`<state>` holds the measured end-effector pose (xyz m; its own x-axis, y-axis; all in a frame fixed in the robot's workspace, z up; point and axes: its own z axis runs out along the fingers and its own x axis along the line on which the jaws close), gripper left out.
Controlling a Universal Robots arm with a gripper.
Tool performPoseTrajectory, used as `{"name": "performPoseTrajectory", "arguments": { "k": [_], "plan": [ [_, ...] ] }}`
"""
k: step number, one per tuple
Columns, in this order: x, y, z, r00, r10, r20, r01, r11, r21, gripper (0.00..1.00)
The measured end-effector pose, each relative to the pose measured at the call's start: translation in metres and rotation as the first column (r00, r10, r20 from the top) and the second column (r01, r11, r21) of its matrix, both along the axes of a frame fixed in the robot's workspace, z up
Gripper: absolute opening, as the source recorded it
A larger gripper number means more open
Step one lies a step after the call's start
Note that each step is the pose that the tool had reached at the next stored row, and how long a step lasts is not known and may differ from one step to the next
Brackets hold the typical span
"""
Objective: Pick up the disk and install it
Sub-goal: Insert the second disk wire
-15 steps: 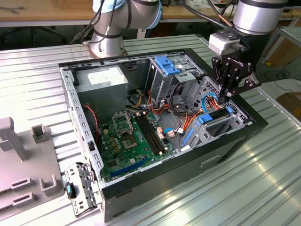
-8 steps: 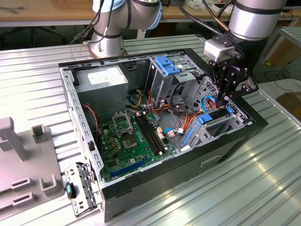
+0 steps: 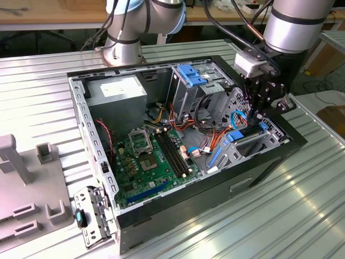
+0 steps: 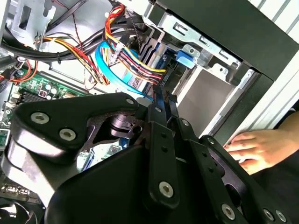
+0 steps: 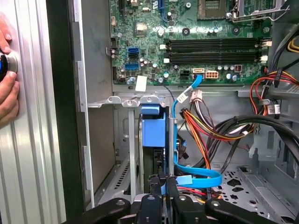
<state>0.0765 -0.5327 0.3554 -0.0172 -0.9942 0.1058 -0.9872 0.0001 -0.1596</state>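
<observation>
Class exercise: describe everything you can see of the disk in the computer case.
The disk stands on edge in the grey metal bay at the case's front corner, its bright blue carrier rail facing the first wrist view. In the exterior view its blue frame shows below the gripper. The gripper's black fingers are closed on its edge. A blue ribbon cable runs beside it.

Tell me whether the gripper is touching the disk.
Touching. In the first wrist view the gripper has its fingers closed together on the edge of the blue-railed disk, which stands in the drive bay with no gap visible.
</observation>
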Motion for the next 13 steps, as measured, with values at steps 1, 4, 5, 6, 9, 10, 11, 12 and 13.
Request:
{"name": "performPoseTrajectory", "arguments": {
  "k": [1, 4, 5, 6, 9, 10, 11, 12, 13],
  "plan": [
    [0.0000, -0.0001, -0.0006, 1.0000, 0.000, 0.0002, 0.000, 1.0000, 0.0031, 0.16],
    [-0.0004, -0.0016, -0.0038, 1.0000, 0.007, 0.0031, -0.007, 0.9999, 0.0124, 0.16],
    [-0.0007, -0.0026, -0.0041, 0.9999, 0.008, 0.0075, -0.008, 0.9999, 0.0139, 0.16],
    [-0.0011, -0.0035, -0.0042, 0.9999, 0.009, 0.0123, -0.009, 0.9998, 0.0150, 0.16],
    [-0.0039, -0.0056, -0.0049, 0.9997, 0.013, 0.0226, -0.013, 0.9997, 0.0217, 0.16],
    [-0.0045, -0.0057, -0.0052, 0.9996, 0.013, 0.0233, -0.014, 0.9996, 0.0236, 0.16],
    [-0.0050, -0.0057, -0.0055, 0.9996, 0.014, 0.0238, -0.014, 0.9996, 0.0254, 0.16],
    [-0.0053, -0.0061, -0.0067, 0.9996, 0.014, 0.0243, -0.015, 0.9994, 0.0295, 0.16],
    [-0.0053, -0.0063, -0.0074, 0.9996, 0.015, 0.0243, -0.016, 0.9994, 0.0308, 0.16]
  ]
}}
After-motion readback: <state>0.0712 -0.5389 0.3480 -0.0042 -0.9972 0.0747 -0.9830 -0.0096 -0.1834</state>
